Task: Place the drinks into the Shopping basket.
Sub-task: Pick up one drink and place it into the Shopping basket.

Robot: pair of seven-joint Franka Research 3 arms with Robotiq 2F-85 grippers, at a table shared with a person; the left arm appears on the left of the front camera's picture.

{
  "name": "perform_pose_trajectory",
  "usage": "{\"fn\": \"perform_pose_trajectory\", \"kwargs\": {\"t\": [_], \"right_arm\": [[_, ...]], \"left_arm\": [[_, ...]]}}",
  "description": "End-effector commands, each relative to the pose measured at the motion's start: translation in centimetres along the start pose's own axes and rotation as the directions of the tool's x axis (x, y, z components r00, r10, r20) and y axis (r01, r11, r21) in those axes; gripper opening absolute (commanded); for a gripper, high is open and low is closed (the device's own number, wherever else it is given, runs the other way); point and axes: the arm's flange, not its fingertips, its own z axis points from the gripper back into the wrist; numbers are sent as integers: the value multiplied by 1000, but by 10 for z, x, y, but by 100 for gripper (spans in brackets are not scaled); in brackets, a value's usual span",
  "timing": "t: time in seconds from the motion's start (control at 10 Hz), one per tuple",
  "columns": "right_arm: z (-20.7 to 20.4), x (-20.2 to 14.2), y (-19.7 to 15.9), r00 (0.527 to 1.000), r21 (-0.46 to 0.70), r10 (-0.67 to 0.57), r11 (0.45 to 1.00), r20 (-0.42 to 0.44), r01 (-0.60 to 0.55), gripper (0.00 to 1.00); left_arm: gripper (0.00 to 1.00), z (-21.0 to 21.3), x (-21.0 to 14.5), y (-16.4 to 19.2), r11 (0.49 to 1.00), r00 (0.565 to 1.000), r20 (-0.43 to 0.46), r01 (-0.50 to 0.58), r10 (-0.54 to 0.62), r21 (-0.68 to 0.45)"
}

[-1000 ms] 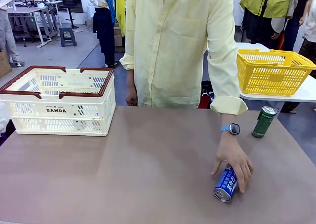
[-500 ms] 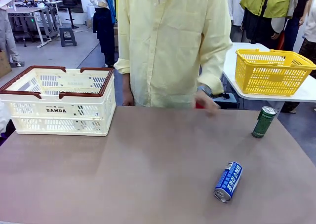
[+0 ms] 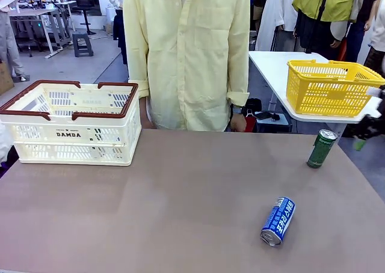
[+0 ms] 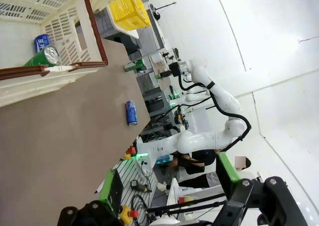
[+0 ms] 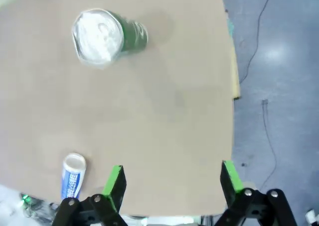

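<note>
Right tool (image 5: 172, 178) hangs spread, seemingly well apart from dark green can (image 5: 107, 37).

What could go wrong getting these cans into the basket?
The blue can lies on its side, so it may roll away when a finger nudges it. The dark green can stands upright near the right edge of the table; a bump from the open right gripper could tip it off.
</note>
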Motion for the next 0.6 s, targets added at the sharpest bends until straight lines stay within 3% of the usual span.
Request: {"fn": "perform_pose_trajectory", "kwargs": {"t": [0.0,0.1,0.2,0.3,0.4,0.5], "right_arm": [[-8,28,12,1000,-138,-1,990,21,4,100],[-17,32,23,1000,-157,11,987,14,-8,100],[-10,26,22,996,-139,19,990,82,-7,100],[-13,29,24,999,-105,37,994,3,-37,100],[-16,34,26,999,-121,44,992,22,-41,100],[-14,30,27,998,-140,-43,989,47,49,100]], "left_arm": [[100,-1,-1,-3,1000,1000,1,2,-2,-3],[100,-1,-1,-3,1000,1000,1,2,-2,-3],[100,-1,-1,-3,1000,1000,1,2,-2,-3],[100,-1,-1,-3,1000,1000,1,2,-2,-3],[100,-1,-1,-3,1000,1000,1,2,-2,-3],[100,-1,-1,-3,1000,1000,1,2,-2,-3]]}}
